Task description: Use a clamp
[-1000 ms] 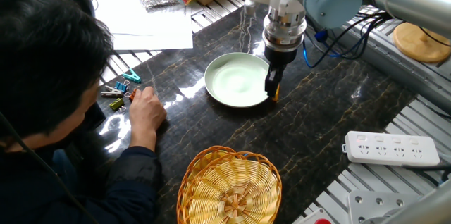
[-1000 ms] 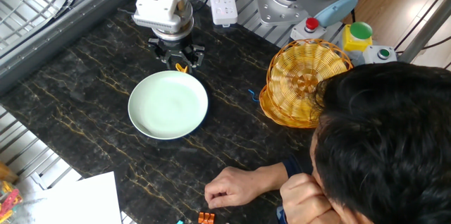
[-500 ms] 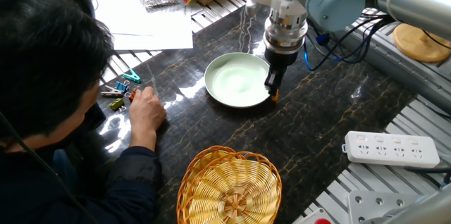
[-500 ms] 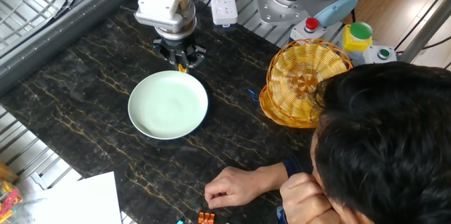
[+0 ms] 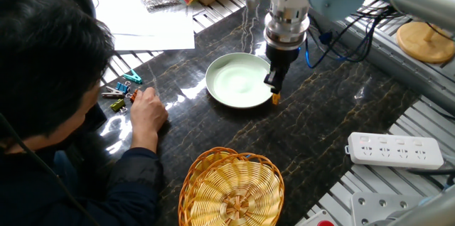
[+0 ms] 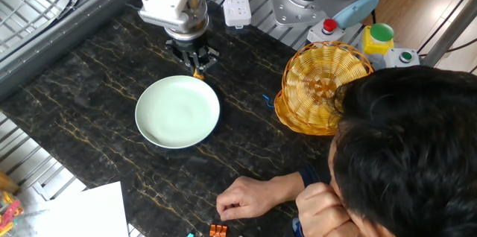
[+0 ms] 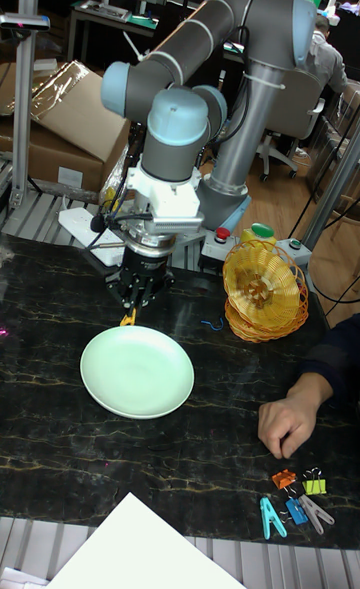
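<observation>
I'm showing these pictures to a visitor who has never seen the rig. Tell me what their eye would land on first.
Most striking is the gripper, its jaws shut on the tiny yellow-orange clamp right at the rim of the pale green bowl in the middle of the dark table. Next comes the woven basket at the table's edge, and the person's hand resting beside a cluster of small clips.

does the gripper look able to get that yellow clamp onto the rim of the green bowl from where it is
Probably yes. The gripper holds the clamp beside the bowl at its rim, with nothing between them. The person's hand and wicker basket sit well away.
</observation>
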You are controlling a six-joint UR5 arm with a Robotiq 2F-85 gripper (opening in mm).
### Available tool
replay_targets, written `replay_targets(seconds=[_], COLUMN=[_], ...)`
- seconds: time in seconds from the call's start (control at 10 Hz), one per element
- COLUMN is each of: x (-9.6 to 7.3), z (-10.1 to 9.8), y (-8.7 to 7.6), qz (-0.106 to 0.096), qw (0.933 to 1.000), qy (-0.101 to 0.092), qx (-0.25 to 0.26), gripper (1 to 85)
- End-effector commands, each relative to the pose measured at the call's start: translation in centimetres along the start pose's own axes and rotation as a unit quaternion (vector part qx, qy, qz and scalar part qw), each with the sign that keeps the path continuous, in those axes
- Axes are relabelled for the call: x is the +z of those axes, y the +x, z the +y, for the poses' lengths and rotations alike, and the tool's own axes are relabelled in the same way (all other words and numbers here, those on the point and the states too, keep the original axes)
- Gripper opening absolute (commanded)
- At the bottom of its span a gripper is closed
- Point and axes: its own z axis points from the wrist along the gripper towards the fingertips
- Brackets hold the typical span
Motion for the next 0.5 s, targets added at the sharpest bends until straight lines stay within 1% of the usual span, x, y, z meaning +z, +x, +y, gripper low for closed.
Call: replay_targets(seconds=[0.0, 0.1, 0.2, 0.3, 0.4], x=[-2.9, -3.7, -4.3, -4.9, -5.5], z=[1.2, 1.9, 2.7, 3.5, 4.0], y=[-0.6, -1.6, -3.1, -4.6, -6.0], qz=[0.014, 0.012, 0.007, 0.003, -0.002], qw=[0.9998, 0.9997, 0.9997, 0.9996, 0.9997], qy=[-0.013, -0.018, -0.021, -0.02, -0.01], qx=[0.009, 0.011, 0.014, 0.018, 0.022], gripper=[1.0, 1.0, 1.0, 1.0, 1.0])
